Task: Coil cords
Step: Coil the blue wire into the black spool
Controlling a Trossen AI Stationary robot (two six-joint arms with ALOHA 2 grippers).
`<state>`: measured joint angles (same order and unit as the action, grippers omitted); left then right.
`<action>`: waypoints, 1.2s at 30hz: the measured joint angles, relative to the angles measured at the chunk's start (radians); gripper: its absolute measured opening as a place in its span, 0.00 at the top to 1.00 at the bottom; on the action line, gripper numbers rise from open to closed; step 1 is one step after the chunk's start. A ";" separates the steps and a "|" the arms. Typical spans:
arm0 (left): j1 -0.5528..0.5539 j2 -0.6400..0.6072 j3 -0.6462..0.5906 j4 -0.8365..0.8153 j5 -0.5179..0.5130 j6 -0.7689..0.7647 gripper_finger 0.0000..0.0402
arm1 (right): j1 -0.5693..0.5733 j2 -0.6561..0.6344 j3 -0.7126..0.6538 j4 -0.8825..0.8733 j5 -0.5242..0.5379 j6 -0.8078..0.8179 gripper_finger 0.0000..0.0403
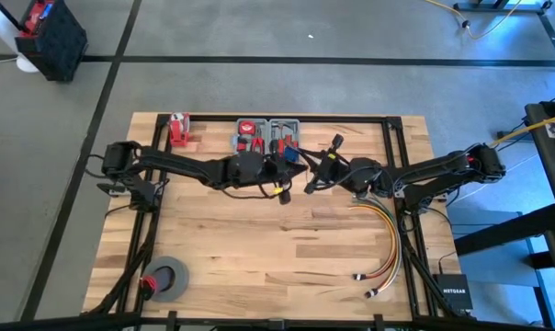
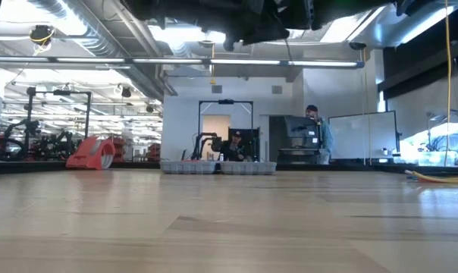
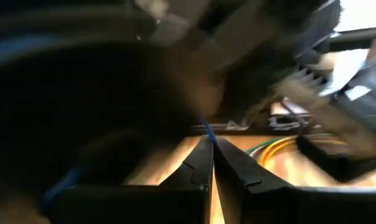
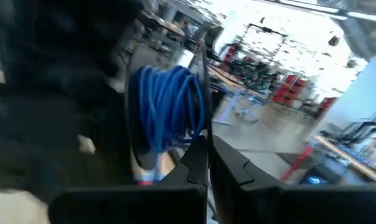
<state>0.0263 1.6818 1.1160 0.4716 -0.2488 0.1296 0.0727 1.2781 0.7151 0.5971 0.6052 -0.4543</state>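
**Pincers meeting mid-tabletop by a blue cord coil**

High view: left pincer [image 1: 282,175] and right pincer [image 1: 316,176] drawn close together near the middle of the wooden tabletop [image 1: 259,248], just in front of a grey parts tray [image 1: 268,135] with red items. Red holder [image 1: 177,130] at the far left edge. Grey tape roll [image 1: 167,279] at the near left corner. Bundle of yellow, orange and red cables [image 1: 388,248] curving along the right side. Black box marked NETGEAR [image 1: 453,292] off the right corner.

Low view: bare tabletop, tray far back, arms only as dark shapes overhead; a person [image 2: 317,135] standing in the room beyond.

Left wrist view: fingers [image 3: 235,167] pressed together on a thin blue cord [image 3: 206,129]; yellow cables behind.

Right wrist view: fingers [image 4: 197,158] closed tight, a wound coil of blue cord [image 4: 166,106] just beyond the tips; hold on it impossible to confirm.
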 joint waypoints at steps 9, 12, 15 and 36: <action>0.032 -0.011 0.005 -0.077 -0.026 0.021 0.99 | -0.001 -0.091 -0.002 -0.023 -0.138 0.153 0.99; 0.032 -0.011 0.005 -0.077 -0.025 0.031 0.99 | -0.001 -0.111 -0.003 -0.040 -0.153 0.163 0.99; 0.032 -0.010 0.005 -0.082 -0.026 0.035 0.99 | -0.001 -0.122 -0.003 -0.039 -0.153 0.163 0.99; 0.035 -0.004 0.001 -0.164 -0.046 0.061 0.99 | 0.000 -0.129 0.207 -0.168 -0.155 0.133 0.99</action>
<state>0.0608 1.6775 1.1168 0.3072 -0.2945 0.1911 0.0723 1.1488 0.9218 0.4287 0.4507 -0.3210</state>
